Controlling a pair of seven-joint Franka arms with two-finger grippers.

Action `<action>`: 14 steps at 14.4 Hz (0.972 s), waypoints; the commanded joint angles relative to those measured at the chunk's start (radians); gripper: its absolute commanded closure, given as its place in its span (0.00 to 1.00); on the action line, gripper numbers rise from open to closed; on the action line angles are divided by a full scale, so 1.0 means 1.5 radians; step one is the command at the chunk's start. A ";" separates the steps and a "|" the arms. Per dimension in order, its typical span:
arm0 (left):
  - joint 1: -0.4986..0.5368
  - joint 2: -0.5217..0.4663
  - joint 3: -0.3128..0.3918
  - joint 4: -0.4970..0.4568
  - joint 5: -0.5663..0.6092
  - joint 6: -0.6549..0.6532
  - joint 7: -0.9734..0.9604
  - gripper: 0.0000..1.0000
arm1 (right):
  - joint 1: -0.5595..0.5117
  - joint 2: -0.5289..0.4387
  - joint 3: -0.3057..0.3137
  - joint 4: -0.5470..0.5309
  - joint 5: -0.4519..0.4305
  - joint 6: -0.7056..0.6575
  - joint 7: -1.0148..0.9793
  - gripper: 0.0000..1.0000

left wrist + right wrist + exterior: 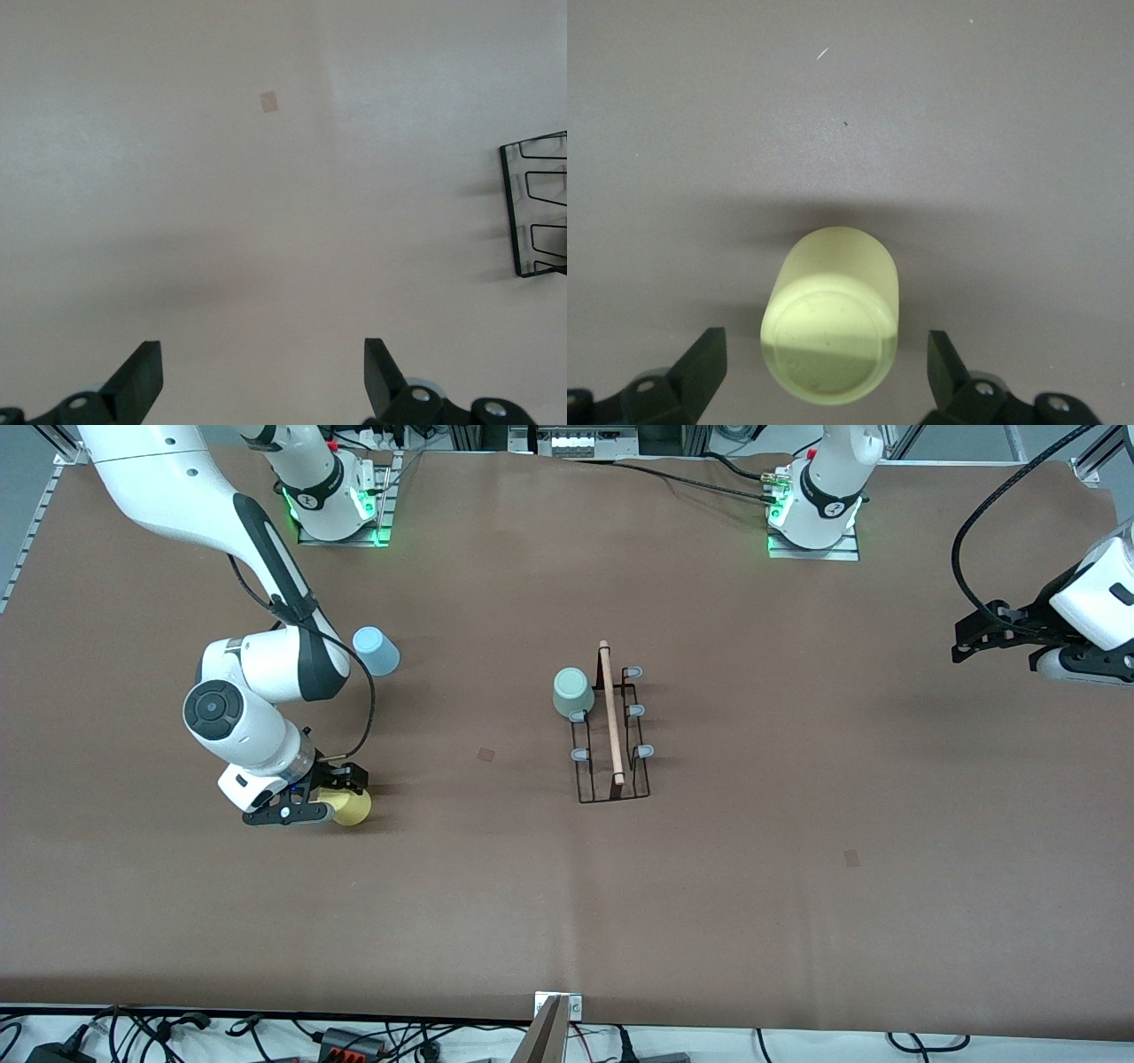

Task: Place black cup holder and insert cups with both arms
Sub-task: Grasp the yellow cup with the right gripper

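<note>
The black cup holder (611, 731) stands mid-table, its wooden rod on top. The mint green cup (573, 693) sits upside down on a peg at the holder's end farthest from the front camera. The yellow cup (354, 808) is toward the right arm's end of the table. My right gripper (344, 797) is open with a finger on each side of it. In the right wrist view the yellow cup (829, 319) shows its base between the open fingers of my right gripper (827, 367), with gaps on both sides. The light blue cup (376, 651) stands upside down farther from the front camera. My left gripper (961, 642) waits, open and empty (263, 372). A corner of the holder (532, 212) shows in the left wrist view.
A brown mat (797, 868) covers the table. Two small square marks lie on it, one between the yellow cup and the holder (485, 754) and one nearer the front camera toward the left arm's end (851, 857). Cables (354, 1038) run along the front edge.
</note>
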 commanded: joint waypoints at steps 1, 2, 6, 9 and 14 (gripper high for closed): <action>-0.001 -0.005 0.000 0.004 0.014 -0.010 -0.001 0.00 | -0.003 0.010 0.001 0.001 0.000 0.023 -0.010 0.00; -0.001 -0.005 0.000 0.004 0.014 -0.010 -0.001 0.00 | -0.003 0.011 0.001 0.001 0.000 0.026 -0.010 0.05; -0.001 -0.005 0.001 0.004 0.014 -0.010 -0.001 0.00 | -0.003 0.015 -0.004 0.002 -0.001 0.039 -0.010 0.41; -0.001 -0.005 0.001 0.004 0.014 -0.010 -0.001 0.00 | -0.001 0.010 -0.004 0.002 -0.002 0.036 -0.013 0.88; -0.001 -0.005 0.001 0.004 0.014 -0.010 -0.001 0.00 | 0.029 -0.119 -0.003 0.006 0.004 -0.110 0.027 0.91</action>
